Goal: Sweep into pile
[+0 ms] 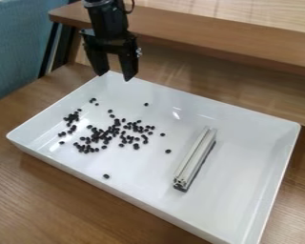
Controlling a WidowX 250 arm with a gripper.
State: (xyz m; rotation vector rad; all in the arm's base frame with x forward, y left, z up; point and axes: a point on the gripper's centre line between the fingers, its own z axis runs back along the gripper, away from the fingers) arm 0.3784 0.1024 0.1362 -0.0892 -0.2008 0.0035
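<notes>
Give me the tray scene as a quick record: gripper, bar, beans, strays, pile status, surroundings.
gripper: open, nothing between its fingers, over the tray's far edge
gripper position
tray: white, on a wooden table
bar: silver bar, lying in the tray, picture-right of the beans
beans: dark beans, loose cluster in the picture-left half
strays: several, including one toward the near wall and one between cluster and bar
pile status: not one pile
behind: wooden ledge, blue fabric

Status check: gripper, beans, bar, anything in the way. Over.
Gripper open, empty, over tray's far edge. Dark beans scattered loosely, mostly left half. Metal bar lying right of them, ungripped; nothing between it and beans but strays.
</notes>
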